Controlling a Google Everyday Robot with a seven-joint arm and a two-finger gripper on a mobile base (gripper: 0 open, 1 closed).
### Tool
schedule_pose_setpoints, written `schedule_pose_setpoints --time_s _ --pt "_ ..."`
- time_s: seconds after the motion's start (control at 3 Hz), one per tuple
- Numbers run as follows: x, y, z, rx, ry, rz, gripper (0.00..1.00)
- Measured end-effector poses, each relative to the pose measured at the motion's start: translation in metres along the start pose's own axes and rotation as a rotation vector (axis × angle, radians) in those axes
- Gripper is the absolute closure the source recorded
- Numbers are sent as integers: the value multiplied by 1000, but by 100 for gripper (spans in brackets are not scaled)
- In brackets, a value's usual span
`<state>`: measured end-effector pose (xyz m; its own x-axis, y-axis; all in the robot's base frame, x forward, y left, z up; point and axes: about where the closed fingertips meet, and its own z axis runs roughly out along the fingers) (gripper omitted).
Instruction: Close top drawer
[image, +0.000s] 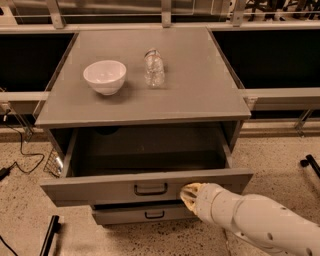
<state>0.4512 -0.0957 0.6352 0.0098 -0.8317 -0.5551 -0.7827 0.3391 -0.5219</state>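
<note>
**Top drawer fully out, gripper at its front panel**

The wide grey top drawer (100, 189) is pulled well out of the grey cabinet (200, 95) and has a dark round object at its back left. The robot's pale two-finger gripper (188, 193) sits at the flat front panel, just right of the black bar handle (150, 189), and appears to touch it. Grip state: holding nothing.

Handling, my read:
- Rigid box on slides, so it's probably light with steady rolling resistance.
- No grasp needed; a flat push on the panel will do.
- Contact is off-centre to the right, so the drawer could rack. Pushing nearer the handle is safer.

Clearance:
- Straight travel into the cavity looks unobstructed.
- The shorter grey lower drawer (120, 216) juts out slightly below, so keep the arm above its front.
- The white ceramic bowl (104, 76) and clear plastic bottle (154, 67) stand on the cabinet top. A hard slam could jolt them.
</note>
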Motion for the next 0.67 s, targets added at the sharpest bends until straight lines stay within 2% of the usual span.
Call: schedule_pose_setpoints --time_s 0.33,0.67 --pt "-2 0 2 -3 -3 -4 82" --pt "-2 0 2 -3 -3 -4 58"
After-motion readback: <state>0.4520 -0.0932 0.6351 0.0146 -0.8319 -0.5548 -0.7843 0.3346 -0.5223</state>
